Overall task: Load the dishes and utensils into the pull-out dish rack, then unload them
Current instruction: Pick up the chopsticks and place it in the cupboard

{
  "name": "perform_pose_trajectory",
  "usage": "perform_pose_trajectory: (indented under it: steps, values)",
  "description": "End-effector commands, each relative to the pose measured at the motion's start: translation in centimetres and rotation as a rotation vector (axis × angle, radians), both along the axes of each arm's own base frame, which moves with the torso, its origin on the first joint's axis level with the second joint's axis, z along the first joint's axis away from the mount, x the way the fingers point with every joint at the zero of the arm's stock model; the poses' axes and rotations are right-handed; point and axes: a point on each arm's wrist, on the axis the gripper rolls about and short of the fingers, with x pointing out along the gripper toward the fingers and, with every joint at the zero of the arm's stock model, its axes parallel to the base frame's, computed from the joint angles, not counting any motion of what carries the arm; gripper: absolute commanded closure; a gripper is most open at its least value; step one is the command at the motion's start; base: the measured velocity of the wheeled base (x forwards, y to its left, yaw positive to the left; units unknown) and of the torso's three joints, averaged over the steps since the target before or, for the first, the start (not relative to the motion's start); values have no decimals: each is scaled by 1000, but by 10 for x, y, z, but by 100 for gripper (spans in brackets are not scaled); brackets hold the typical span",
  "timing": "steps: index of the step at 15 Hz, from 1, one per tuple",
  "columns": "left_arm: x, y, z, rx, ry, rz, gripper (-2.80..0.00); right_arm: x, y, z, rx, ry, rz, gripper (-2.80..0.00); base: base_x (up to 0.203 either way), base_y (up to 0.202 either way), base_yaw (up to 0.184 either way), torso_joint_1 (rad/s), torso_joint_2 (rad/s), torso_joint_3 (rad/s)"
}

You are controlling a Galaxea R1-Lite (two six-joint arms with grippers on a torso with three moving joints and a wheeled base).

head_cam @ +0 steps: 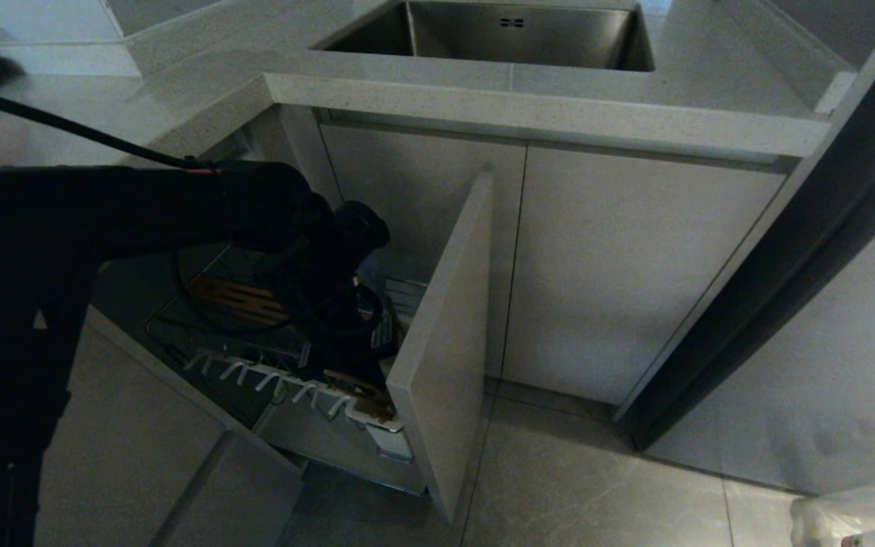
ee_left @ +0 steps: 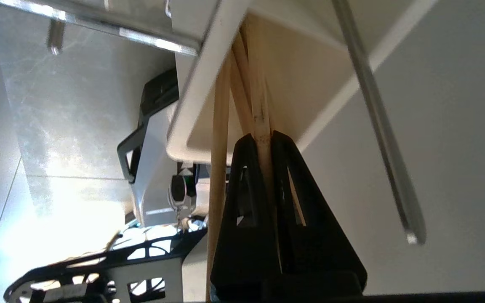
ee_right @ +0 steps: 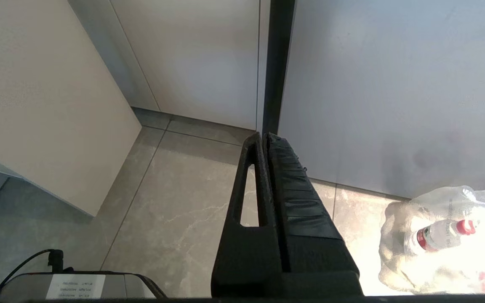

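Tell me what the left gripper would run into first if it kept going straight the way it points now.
Probably the white utensil cup: the left gripper, jaws shut on a chopstick, points into its opening. How far off the cup's inside is stays unclear.

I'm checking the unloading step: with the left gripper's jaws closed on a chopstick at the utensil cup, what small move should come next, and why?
Probably a short pull along the stick's length, out of the cup. The left gripper is clamped on one chopstick whose far end sits inside the white utensil cup. A second chopstick lies beside it, ungripped, and another leans nearby, so sideways motion could knock them.
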Motion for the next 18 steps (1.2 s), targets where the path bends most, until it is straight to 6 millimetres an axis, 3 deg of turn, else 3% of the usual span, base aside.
perform_pose_trajectory:
  steps: [1, 7, 8, 14, 18]
  values:
    - [4, 1, -5, 4, 11, 9, 0, 0, 0, 0, 0, 0, 0, 0, 0, 0, 0, 0, 0, 0]
    - [7, 3, -8, 8, 18, 14, 0, 0, 0, 0, 0, 1, 0, 0, 0, 0, 0, 0, 0, 0]
    - [7, 2, -8, 8, 17, 13, -280, 0, 0, 0, 0, 2, 0, 0, 0, 0, 0, 0, 0, 0]
    - [3, 4, -1, 1, -1, 13, -280, 0, 0, 0, 0, 0, 0, 0, 0, 0, 0, 0, 0, 0]
    - [-7, 8, 18, -19, -50, 14, -280, 0, 0, 0, 0, 0, 0, 0, 0, 0, 0, 0, 0, 0]
